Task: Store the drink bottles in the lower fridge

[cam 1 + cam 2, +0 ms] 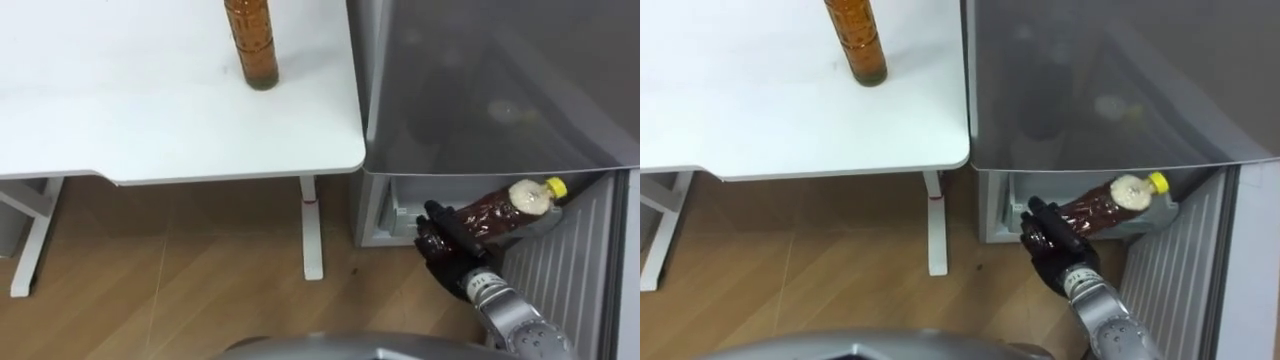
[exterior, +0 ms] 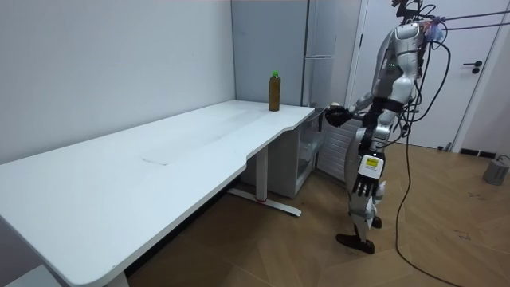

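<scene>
Firstly, far left: amber bottle (image 1: pixel 252 45) upright on the table (image 1: pixel 150 120), near its right edge, well apart from both hands. Left hand (image 2: pixel 362 187) hanging idle at the side, fingers relaxed. Further right, right hand (image 1: pixel 445 240) with fingers curled round the brown drink (image 1: pixel 505 208), held low at the mouth of the lower fridge (image 1: pixel 385 215). Long axis tilted, yellow cap up and to the right, base toward the palm. Likely next: push cap-first inward, minding the compartment's front lip and the open door (image 1: pixel 570 270) just right
</scene>
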You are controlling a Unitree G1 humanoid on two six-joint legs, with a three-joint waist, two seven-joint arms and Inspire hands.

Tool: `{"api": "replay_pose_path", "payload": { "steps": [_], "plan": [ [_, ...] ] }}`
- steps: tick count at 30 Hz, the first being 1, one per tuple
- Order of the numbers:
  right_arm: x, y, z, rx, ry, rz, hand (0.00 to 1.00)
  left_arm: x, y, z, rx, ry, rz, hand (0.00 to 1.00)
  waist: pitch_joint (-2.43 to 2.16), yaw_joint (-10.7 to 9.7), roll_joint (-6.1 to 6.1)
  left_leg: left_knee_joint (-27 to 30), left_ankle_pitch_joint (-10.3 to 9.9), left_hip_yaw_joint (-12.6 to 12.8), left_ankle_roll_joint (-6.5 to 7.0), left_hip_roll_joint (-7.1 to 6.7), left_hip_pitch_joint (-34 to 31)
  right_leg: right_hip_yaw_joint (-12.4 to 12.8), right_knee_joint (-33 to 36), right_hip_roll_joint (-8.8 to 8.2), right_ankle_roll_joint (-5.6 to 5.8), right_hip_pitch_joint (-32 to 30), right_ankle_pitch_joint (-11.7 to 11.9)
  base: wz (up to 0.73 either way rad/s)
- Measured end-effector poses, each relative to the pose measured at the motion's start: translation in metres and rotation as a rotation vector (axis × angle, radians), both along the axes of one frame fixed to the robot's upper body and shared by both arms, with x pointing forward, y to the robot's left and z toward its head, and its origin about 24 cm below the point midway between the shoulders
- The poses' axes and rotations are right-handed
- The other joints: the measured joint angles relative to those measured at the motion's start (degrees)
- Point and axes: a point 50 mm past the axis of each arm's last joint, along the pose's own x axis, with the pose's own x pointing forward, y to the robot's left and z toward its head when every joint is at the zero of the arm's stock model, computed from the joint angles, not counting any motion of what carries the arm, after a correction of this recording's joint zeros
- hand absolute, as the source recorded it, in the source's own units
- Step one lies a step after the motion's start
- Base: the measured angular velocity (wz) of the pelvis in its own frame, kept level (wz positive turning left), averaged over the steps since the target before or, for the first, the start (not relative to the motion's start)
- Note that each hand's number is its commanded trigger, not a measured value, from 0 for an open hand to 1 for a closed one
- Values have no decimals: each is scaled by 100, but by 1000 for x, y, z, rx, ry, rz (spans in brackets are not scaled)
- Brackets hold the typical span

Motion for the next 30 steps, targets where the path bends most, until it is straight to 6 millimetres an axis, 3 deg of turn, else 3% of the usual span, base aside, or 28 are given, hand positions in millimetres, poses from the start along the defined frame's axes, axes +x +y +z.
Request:
{"api": "replay_pose_path", "payload": {
  "steps": [13,21,30],
  "plan": [
    [3,-4,2,82,-38,-157,100,3,-8,-1,-29,-8,-8,0,-1,159,-39,14,0,13,0,-5,29,16,-106,2,3,2,-6,0],
    [14,-3,12,138,-102,-241,100,10,-8,0,-26,-51,-14,0,26,233,-98,5,1,15,-1,-5,53,23,-112,4,3,32,-6,0],
    [20,-2,17,139,-147,-275,100,10,-8,0,-28,-62,-21,0,34,237,-49,1,-1,1,-2,-7,32,10,-119,4,3,34,-7,0]
  ]
}}
